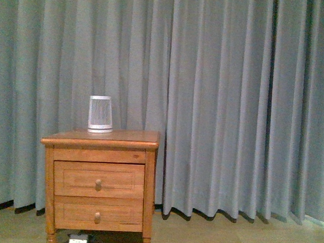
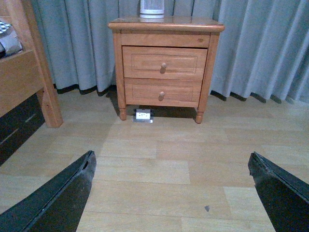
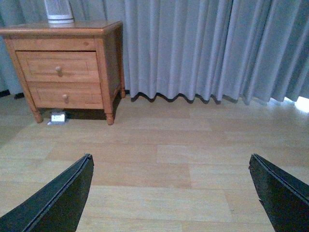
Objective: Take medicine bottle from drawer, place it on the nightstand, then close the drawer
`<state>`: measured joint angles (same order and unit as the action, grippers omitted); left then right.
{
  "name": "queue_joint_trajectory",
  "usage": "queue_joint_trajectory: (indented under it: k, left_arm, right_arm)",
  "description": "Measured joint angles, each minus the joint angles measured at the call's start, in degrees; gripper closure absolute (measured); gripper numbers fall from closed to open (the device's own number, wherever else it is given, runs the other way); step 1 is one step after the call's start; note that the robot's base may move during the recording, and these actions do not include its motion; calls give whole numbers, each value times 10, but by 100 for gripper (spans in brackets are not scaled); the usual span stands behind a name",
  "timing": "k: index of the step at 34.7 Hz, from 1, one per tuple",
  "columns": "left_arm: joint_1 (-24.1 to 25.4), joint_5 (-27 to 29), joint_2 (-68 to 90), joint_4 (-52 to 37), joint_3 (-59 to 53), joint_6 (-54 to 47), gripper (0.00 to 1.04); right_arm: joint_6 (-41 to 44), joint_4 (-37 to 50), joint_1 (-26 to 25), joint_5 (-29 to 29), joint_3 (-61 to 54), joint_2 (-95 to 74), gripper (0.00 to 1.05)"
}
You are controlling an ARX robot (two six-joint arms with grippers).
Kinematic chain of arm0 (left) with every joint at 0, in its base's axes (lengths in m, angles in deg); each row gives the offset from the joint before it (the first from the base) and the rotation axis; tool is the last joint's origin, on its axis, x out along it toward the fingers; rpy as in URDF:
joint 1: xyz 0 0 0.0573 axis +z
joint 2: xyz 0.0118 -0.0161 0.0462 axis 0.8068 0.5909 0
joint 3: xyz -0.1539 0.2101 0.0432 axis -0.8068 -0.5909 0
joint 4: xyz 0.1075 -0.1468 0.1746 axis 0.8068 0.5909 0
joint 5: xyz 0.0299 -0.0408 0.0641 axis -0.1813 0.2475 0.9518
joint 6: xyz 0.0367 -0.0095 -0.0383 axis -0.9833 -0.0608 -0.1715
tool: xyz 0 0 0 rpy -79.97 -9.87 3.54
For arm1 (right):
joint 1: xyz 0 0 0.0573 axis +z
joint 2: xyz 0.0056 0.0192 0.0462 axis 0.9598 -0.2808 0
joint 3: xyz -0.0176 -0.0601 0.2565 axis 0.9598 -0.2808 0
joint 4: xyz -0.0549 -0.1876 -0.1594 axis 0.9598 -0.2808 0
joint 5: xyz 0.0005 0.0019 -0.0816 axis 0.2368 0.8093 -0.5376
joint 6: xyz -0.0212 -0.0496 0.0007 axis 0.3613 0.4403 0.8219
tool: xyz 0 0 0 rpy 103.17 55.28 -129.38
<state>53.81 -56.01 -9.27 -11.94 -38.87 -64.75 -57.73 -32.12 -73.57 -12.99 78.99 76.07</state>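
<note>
A grey curtain [image 1: 234,104] backs the scene. The nightstand [image 1: 129,137] stands far left, well apart from both arms. Its upper drawer [image 1: 76,178] is shut, so the medicine bottle, unseen, is presumably inside. The left gripper [image 2: 171,155] and right gripper [image 3: 170,157] hang released and empty, evidently pending approach to the knob [image 1: 98,184].

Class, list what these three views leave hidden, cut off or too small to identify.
Medicine bottle: in no view; the shut drawer front hides its inside.
Ribbed device: top cut off by the frame edge, both wrist views.
White item under the nightstand: too small to identify, all views.
</note>
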Motion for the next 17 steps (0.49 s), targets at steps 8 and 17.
queue_joint_trajectory:
  k: [8, 17]
  left_arm:
    - [0, 0, 0, 0, 0, 0, 7]
    - [0, 0, 0, 0, 0, 0, 7]
  right_arm:
    - [0, 0, 0, 0, 0, 0, 7]
    - [0, 0, 0, 0, 0, 0, 7]
